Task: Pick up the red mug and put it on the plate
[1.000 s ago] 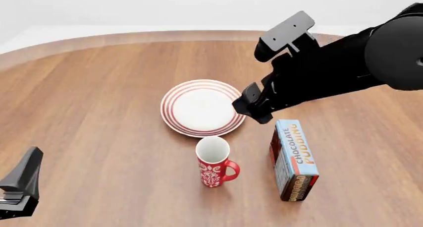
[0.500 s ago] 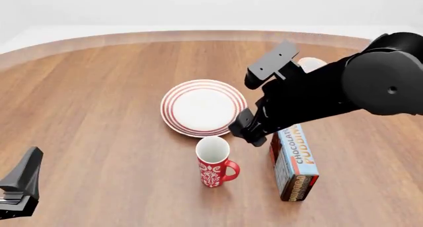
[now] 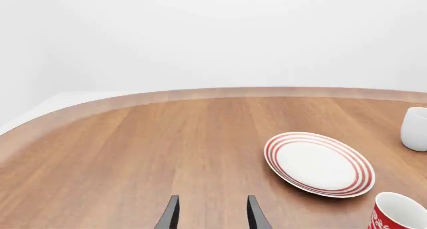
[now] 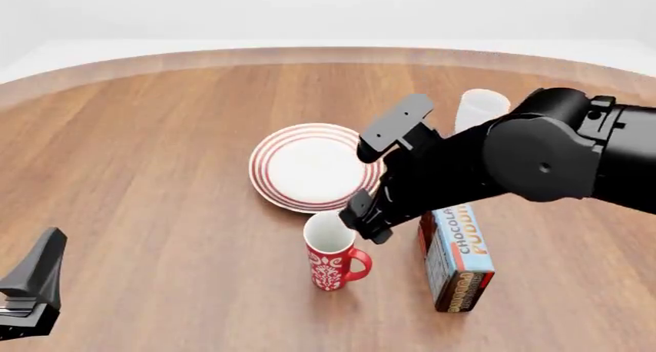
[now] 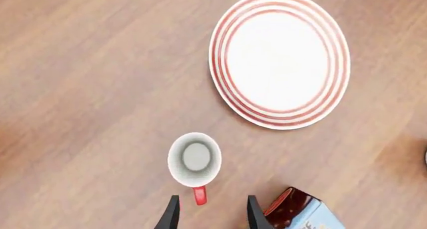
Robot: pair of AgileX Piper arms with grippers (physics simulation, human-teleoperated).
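Tall red ceramic mug with white pattern (image 4: 333,255) upright on brown wooden table (image 4: 154,160), just beside round white red-ringed plate (image 4: 313,166), not on it; right pincer (image 5: 210,214) above mug handle, spread, empty; left pincer (image 3: 210,216) released, well apart; chocolate pudding box (image 4: 457,246) near mug

Bright, even, diffuse light in all three views; no clear source direction. Right wrist view is soft and blurred; no noise or visible lens distortion. Shadows are soft and faint: a dim patch on the table (image 4: 154,175) under the right arm (image 4: 533,160), a slight one beside the red mug (image 4: 330,252). No glare on the wood. White backdrop is featureless, near blown out.
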